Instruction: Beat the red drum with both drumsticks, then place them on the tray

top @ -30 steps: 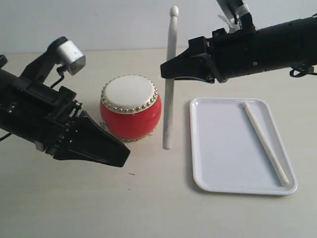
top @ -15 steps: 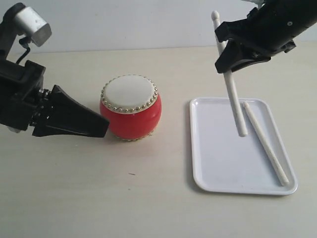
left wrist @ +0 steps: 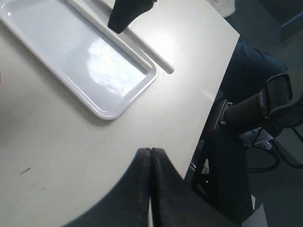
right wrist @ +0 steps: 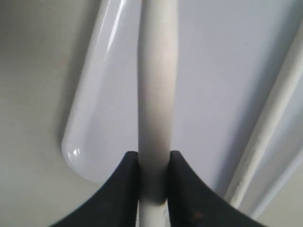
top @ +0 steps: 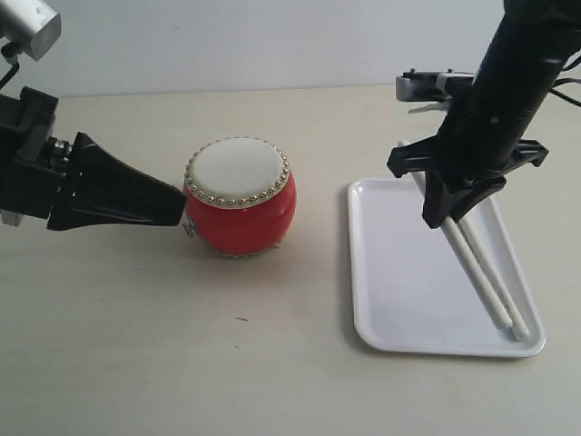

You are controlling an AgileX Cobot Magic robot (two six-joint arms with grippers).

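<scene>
The red drum (top: pixel 239 195) with its cream skin stands left of the white tray (top: pixel 399 300). One drumstick (top: pixel 508 300) lies along the tray's right side. My right gripper (top: pixel 443 218) points down over the tray's far end. It is shut on the second drumstick (top: pixel 477 282), which slants down alongside the first. In the right wrist view the fingers (right wrist: pixel 128 179) clamp that stick (right wrist: pixel 156 71) over the tray (right wrist: pixel 213 56), with the other drumstick (right wrist: pixel 270 118) beside it. My left gripper (top: pixel 180 211) is shut and empty, its tip just left of the drum. Its fingertips (left wrist: pixel 142 156) are pressed together.
The pale table ends just right of the tray's corner (left wrist: pixel 109 111), with dark chair legs (left wrist: pixel 265 113) beyond the edge. A pale wall runs along the table's back edge (top: pixel 227 54). My right arm (top: pixel 508 82) rises over the tray's far end.
My right arm has swung from beside the drum to over the tray and lowered its drumstick next to the lying one. My left gripper has closed and drawn back leftward.
</scene>
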